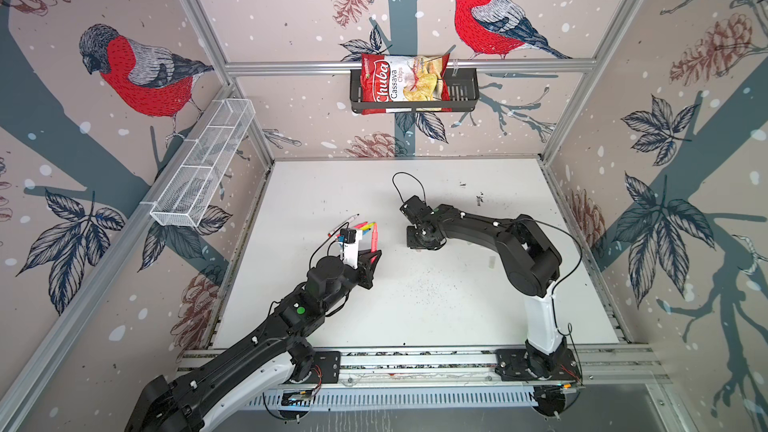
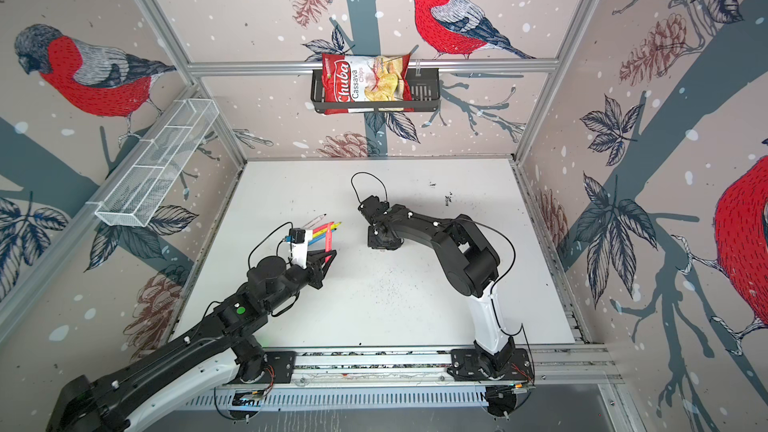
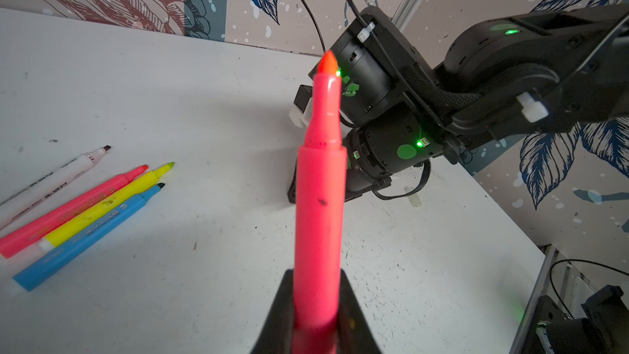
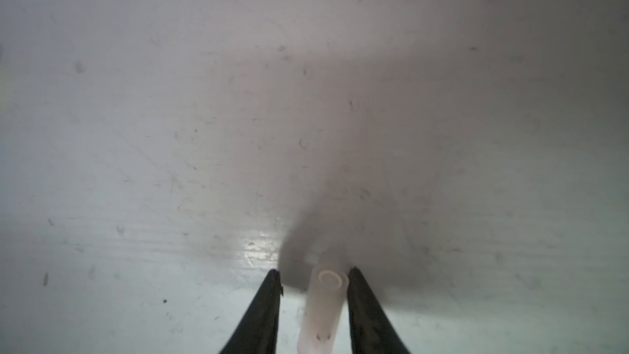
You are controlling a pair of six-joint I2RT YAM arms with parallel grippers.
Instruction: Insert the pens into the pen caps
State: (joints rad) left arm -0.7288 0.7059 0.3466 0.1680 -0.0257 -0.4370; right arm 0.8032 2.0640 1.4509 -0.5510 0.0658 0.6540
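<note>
Here, four pens (image 3: 102, 209) loose, fifth pen (image 3: 318, 199) in left hand (image 3: 317, 287), two caps (image 4: 323, 304)

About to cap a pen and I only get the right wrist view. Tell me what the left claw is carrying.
Observer: The left claw is shut on a pink pen, its bare tip clear of the claw.
Operator: Now list the pens lying loose.
Observer: Four lie side by side on the table, all uncapped: white pen, second pink pen, yellow pen, blue pen.
Operator: Find me a spare cap.
Observer: One translucent cap lies on the table beside the elbow of the right arm.
</note>
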